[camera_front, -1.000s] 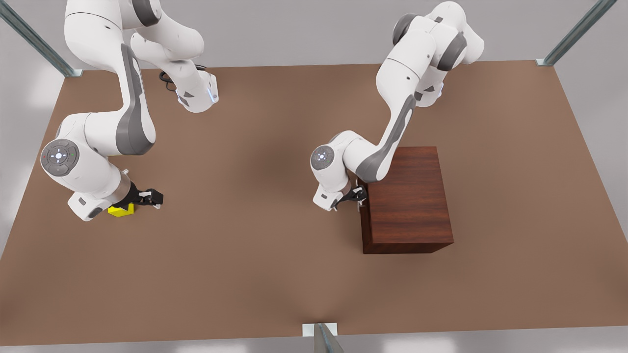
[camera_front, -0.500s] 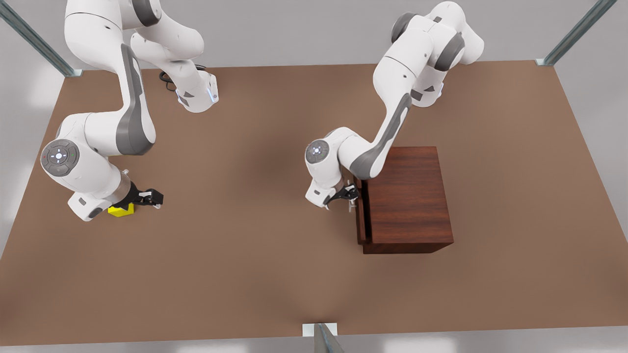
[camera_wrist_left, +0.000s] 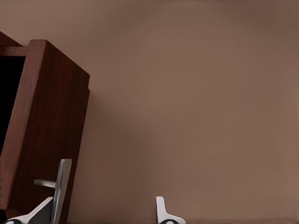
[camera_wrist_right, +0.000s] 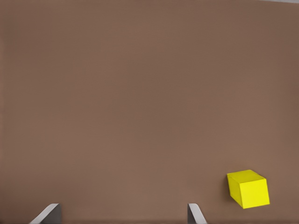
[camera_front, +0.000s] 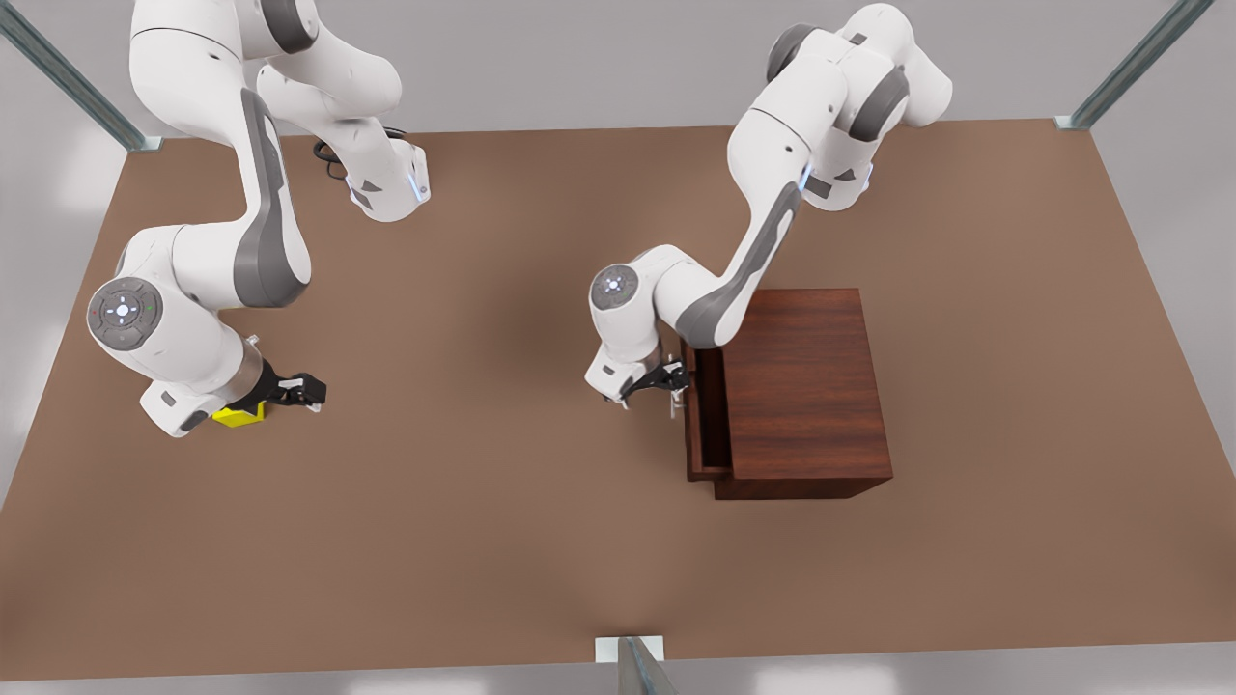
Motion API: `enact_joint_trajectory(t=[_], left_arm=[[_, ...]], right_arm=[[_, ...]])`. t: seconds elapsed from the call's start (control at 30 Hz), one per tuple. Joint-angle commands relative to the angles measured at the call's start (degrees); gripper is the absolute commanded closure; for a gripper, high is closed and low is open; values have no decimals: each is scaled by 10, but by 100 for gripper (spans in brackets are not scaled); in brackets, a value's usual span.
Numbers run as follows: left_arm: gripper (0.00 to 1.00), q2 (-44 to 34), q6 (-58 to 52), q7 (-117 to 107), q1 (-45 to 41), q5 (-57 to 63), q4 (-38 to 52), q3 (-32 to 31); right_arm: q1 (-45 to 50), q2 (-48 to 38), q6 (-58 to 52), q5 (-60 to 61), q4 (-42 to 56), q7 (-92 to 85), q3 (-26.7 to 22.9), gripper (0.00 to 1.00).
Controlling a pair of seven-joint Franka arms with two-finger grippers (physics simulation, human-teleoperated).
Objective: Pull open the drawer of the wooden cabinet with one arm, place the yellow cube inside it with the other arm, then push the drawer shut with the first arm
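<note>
The wooden cabinet (camera_front: 806,386) stands on the front view's right half of the table. Its drawer (camera_front: 703,415) sticks out a short way toward the front view's left. My left gripper (camera_front: 676,378) is at the drawer's front panel (camera_wrist_left: 46,130), open, with the silver handle (camera_wrist_left: 60,186) right against one finger (camera_wrist_left: 44,212). The other finger is well away from the handle. The yellow cube (camera_front: 237,416) lies on the table at the front view's left, under the right arm's wrist. My right gripper (camera_front: 304,391) is open just past it; the cube (camera_wrist_right: 248,188) sits outside its fingers.
The brown table (camera_front: 483,502) spreads wide between the two arms. Metal frame posts stand at the back corners (camera_front: 1081,116) and at the middle of the front edge (camera_front: 632,656).
The drawer has slid out of the cabinet toward the front view's left, with my left gripper moving the same way at the handle. The right arm shifted only slightly.
</note>
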Motion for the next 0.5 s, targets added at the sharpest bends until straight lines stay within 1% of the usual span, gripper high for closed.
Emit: enact_joint_trajectory(t=[0.0, 0.47], left_arm=[[0, 1, 16, -1, -4, 0, 4, 0], [0, 12, 28, -9, -20, 0, 24, -8]], right_arm=[[0, 0, 0, 2, 1, 5, 1, 0], [-4, -4, -1, 2, 1, 4, -5, 0]])
